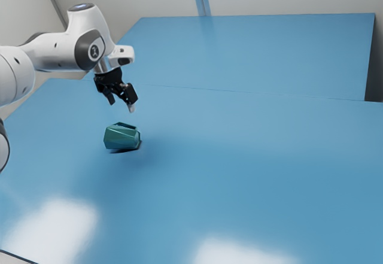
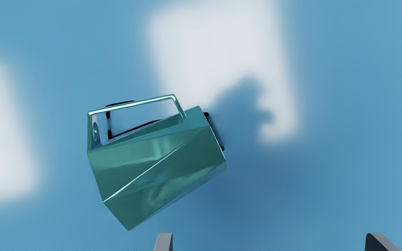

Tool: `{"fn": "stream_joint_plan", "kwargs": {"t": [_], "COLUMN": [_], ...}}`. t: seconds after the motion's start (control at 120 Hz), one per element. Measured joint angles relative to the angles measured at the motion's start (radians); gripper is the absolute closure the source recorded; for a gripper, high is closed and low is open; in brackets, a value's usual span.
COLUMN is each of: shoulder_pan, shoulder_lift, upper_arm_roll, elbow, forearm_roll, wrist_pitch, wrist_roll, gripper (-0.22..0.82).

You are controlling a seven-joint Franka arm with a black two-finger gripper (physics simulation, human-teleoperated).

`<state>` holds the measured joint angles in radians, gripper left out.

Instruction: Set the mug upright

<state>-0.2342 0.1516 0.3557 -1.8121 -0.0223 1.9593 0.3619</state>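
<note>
Exterior view shows the end effector [image 1: 121, 105] spread above the sideways mug [image 1: 121, 137]; arm [image 1: 57, 51] bears emblem [image 1: 94, 51].

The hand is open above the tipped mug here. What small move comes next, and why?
Probably a slight sideways shift to centre the open hand on the mug before lowering. The mug lies on its side on the table, mostly off toward one finger rather than midway between the two.

A lab-like room, shown by the robot arm [image 1: 57, 51], blue table [image 1: 251, 156]
</note>
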Motion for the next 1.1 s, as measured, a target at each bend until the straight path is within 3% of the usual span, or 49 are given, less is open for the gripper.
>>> {"fn": "stream_joint_plan", "kwargs": {"t": [0.142,0.533,1.1], "shoulder_pan": [0.013,0.196,0.328], "shoulder_lift": [-0.01,-0.01,0.159], "upper_arm_roll": [0.029,0.068,0.069], "elbow": [-0.013,-0.108,-0.071], "forearm_roll": [-0.024,-0.266,-0.59], "wrist_pitch": [0.023,0.078,-0.037], "wrist_roll": [0.013,0.074,0.335], "gripper": [0.0,0.0,0.0]}}
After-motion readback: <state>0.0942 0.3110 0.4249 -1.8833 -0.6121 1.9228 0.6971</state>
